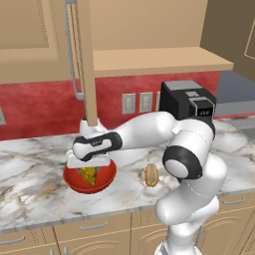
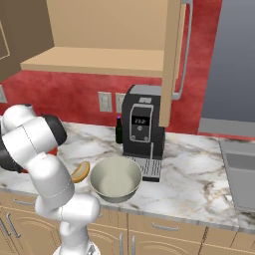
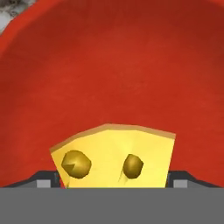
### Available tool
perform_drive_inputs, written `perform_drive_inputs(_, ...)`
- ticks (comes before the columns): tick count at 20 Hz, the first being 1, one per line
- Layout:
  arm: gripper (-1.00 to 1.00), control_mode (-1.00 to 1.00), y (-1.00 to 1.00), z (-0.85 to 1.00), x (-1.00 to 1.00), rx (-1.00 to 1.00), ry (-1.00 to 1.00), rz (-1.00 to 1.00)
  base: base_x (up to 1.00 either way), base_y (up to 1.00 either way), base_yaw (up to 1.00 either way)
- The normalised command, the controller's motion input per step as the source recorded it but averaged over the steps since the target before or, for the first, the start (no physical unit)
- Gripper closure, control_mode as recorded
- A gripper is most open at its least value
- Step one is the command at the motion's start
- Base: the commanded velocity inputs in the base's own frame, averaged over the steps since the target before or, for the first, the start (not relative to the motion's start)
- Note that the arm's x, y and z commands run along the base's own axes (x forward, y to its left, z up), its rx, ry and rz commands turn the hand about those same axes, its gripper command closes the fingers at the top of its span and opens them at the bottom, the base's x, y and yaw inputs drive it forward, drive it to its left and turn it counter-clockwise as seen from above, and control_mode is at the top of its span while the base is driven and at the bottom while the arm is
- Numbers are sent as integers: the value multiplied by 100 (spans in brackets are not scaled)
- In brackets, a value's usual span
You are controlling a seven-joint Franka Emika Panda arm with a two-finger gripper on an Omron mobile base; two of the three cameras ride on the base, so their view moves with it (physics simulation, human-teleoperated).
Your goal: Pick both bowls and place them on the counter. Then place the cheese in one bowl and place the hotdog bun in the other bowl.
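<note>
The glossy red bowl [image 1: 107, 177] stands on the marble counter [image 1: 35, 164], and my gripper [image 1: 90, 168] hangs just over its middle, shut on the yellow cheese wedge [image 1: 89, 175]. In the hand view the cheese [image 3: 114, 157] sits between my gripper's [image 3: 112, 180] fingertips [image 3: 43, 180], with the red bowl's inside [image 3: 113, 65] close below it. The tan hotdog bun [image 1: 151, 175] lies on the counter to the right of the red bowl. The grey-green bowl [image 2: 115, 180] with its cream inside stands on the counter [image 2: 189, 169], with the bun [image 2: 80, 172] just left of it.
A black coffee machine [image 2: 143, 130] stands behind the grey-green bowl, with a dark bottle [image 2: 119, 130] beside it. An open cabinet door [image 1: 85, 60] hangs right above my hand. A tan shelf [image 1: 159, 61] runs overhead. A sink [image 2: 241, 174] lies at the far right.
</note>
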Motion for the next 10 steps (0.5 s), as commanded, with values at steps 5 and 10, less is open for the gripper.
perform_drive_inputs(5,-100,-100,-3,13,0,0,0,0,0,0,0)
perform_drive_inputs(10,-100,-100,-6,16,0,0,0,0,0,0,0)
